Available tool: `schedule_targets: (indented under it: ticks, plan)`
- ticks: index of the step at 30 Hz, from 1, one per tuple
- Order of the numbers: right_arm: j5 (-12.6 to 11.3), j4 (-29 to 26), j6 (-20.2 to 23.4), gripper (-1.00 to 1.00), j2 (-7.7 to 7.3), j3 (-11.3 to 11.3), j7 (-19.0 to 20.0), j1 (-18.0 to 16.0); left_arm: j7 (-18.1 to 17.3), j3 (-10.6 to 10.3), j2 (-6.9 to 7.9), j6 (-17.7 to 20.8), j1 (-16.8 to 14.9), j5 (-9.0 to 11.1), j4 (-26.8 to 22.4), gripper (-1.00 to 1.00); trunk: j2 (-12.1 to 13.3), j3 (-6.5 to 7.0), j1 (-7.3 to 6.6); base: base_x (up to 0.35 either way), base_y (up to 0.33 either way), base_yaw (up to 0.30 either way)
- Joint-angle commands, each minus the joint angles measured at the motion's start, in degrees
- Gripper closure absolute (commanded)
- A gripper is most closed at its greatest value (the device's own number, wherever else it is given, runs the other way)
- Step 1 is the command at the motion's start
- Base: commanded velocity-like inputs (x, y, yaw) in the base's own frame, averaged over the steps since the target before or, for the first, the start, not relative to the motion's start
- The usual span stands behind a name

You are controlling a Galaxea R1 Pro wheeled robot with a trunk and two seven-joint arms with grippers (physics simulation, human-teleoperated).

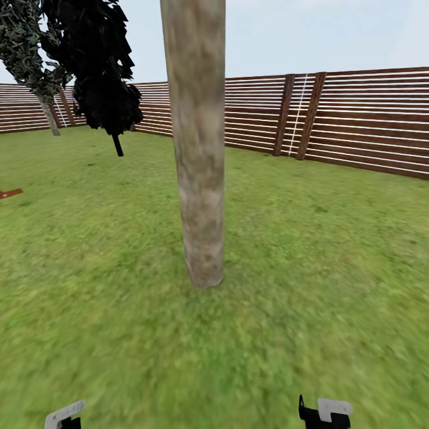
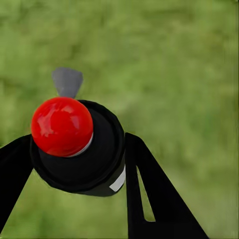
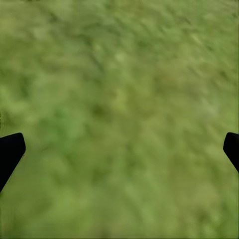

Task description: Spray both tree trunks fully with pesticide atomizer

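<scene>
The pesticide atomizer [image 2: 84, 154], a black body with a round red cap and a grey nozzle, sits between the black fingers of my left gripper [image 2: 79, 172], which is shut on it above grass. Straight ahead in the head view stands a thick pale grey-beige tree trunk [image 1: 199, 155], rising from the garden lawn [image 1: 310, 256]. The second tree [image 1: 44, 95] with a grey-green crown stands far off at the back left. My left gripper [image 1: 64, 416] and right gripper [image 1: 325, 412] peek in at the bottom edge. The right gripper [image 3: 119, 149] is open over grass, holding nothing. The paved floor is out of view.
A black cone-shaped tree [image 1: 101, 71] stands at the back left, beside the far tree. A brown slatted fence [image 1: 357, 119] rings the lawn behind. A small reddish strip [image 1: 11, 193] lies at the left edge. Grass stretches on both sides of the near trunk.
</scene>
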Motion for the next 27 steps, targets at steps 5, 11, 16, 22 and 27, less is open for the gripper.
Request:
schedule_targets:
  ticks: [5, 11, 16, 22, 27]
  plan:
    - [0.7, -0.1, 0.1, -1.00, -0.12, 0.5, 0.2, -0.1, -1.1, -1.6, -0.33, -0.2, -0.1, -2.2, -0.6, 1.00, 0.0, -0.04, -0.01, 0.009, -0.001, 0.000]
    - [19.5, -12.3, 9.0, -1.00, -0.83, 16.5, 34.2, -4.2, -37.5, -15.9, 1.59, 2.5, -5.1, -24.8, -10.4, 1.00, 0.0, -0.04, -0.01, 0.000, 0.000, 0.000]
    - [21.0, -14.4, 10.3, -1.00, -0.59, 16.9, 57.5, -13.1, -56.2, -16.1, 0.95, 9.5, -12.1, -42.4, -13.8, 1.00, 0.0, -0.04, -0.01, 0.000, 0.000, 0.000]
    - [21.5, -16.1, 10.8, -1.00, 1.23, 16.6, 61.2, -15.5, -59.8, -17.8, 1.08, 8.4, -11.7, -45.4, -15.9, 1.00, 0.0, -0.04, -0.01, 0.000, 0.000, 0.000]
    - [21.6, -17.7, 10.7, -1.00, 2.86, 16.7, 62.8, -17.1, -61.4, -18.0, 0.17, 8.6, -11.9, -45.9, -17.5, 1.00, 0.0, -0.04, -0.01, 0.000, 0.000, 0.000]
